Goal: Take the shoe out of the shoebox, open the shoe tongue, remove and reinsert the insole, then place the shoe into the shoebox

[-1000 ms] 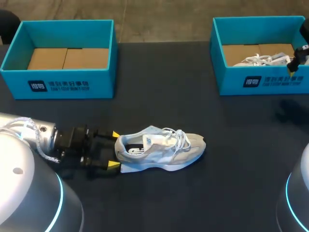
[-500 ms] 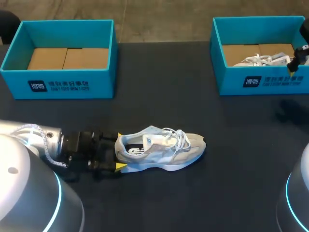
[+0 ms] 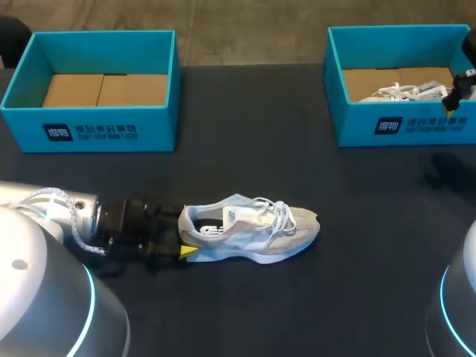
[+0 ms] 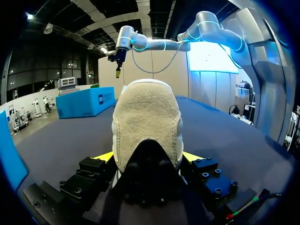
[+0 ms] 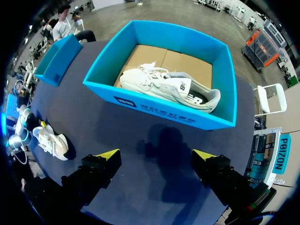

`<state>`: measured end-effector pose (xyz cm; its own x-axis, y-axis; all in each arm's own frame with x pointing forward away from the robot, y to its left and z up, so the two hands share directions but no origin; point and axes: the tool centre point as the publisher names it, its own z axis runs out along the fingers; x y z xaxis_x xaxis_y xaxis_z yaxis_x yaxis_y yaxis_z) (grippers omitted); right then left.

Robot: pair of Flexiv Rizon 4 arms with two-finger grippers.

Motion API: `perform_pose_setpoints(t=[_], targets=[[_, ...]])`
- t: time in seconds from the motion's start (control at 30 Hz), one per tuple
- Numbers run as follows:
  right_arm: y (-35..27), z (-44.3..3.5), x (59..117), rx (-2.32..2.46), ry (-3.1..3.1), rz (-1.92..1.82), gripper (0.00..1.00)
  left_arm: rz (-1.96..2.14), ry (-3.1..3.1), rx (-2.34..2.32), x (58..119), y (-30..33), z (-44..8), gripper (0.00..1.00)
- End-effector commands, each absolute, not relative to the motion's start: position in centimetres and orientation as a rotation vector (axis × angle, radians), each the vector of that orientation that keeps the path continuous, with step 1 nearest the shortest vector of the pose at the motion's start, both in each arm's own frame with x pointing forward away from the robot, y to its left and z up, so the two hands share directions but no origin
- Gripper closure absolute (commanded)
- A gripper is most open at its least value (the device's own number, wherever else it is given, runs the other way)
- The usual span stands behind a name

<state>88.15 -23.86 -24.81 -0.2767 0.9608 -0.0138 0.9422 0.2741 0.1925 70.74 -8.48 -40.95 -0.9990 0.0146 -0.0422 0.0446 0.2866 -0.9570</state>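
Heads up: your left gripper has been closing from 9 o'clock over the last 1 s and is now clamping the heel of shoe, nudging it toward 3. Shoe lying on table around 6, toe pointing 3. Right gripper hanging spread over table in front of 2 o'clock shoebox. You're looking set for tongue step.

On the table a shoe lies before the left shoebox and the right shoebox, which holds another shoe.

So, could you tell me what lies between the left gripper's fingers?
The heel of the shoe, with both left gripper tips against it; the left wrist view shows this.
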Motion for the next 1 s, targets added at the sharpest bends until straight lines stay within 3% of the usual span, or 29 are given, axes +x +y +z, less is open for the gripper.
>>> perform_pose_setpoints(t=[0.03,0.07,0.2,0.23,1.0], targets=[[-23.9,-24.8,88.2,1.806,2.405,0.221,0.0,-1.852,2.504,0.064,71.0,-8.5,-40.7,0.81],[-23.9,-24.8,88.2,1.806,2.405,0.221,0.0,-1.852,2.506,0.065,71.1,-8.4,-40.7,0.87],[-23.9,-24.8,88.2,1.806,2.405,0.221,0.0,-1.85,2.519,0.065,71.3,-8.2,-40.8,0.91],[-23.9,-24.8,88.2,1.806,2.405,0.221,0.0,-1.85,2.524,0.071,71.4,-8.2,-40.8,1.0],[-23.9,-24.8,88.2,1.806,2.405,0.221,0.0,-1.831,2.55,0.074,71.6,-7.4,-41.1,1.0]])
